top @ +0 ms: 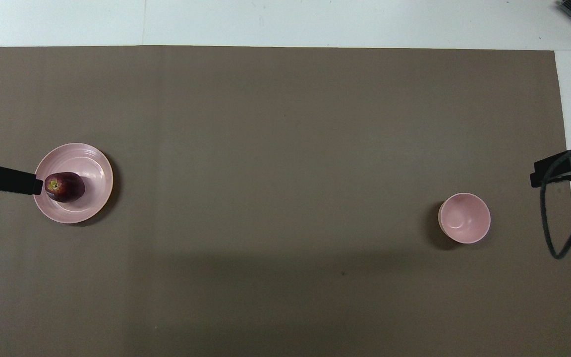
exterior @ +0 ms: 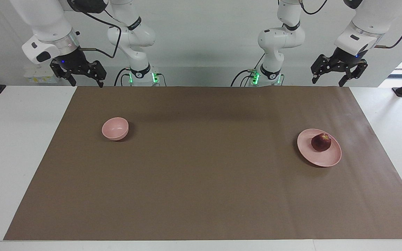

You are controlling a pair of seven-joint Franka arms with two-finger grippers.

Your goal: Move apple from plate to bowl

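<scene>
- Dark red apple rests on the plate at the left arm's end; the bowl sits empty, well apart
- Left hand and right hand: raised, fingers apart, nothing held (pickup not begun)
- Next: left hand descends over the apple
- Brown mat covers the white tabletop

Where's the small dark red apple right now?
The small dark red apple sits on the flat pale pink plate at the left arm's end of the brown mat, apart from the small deep pink bowl.
</scene>
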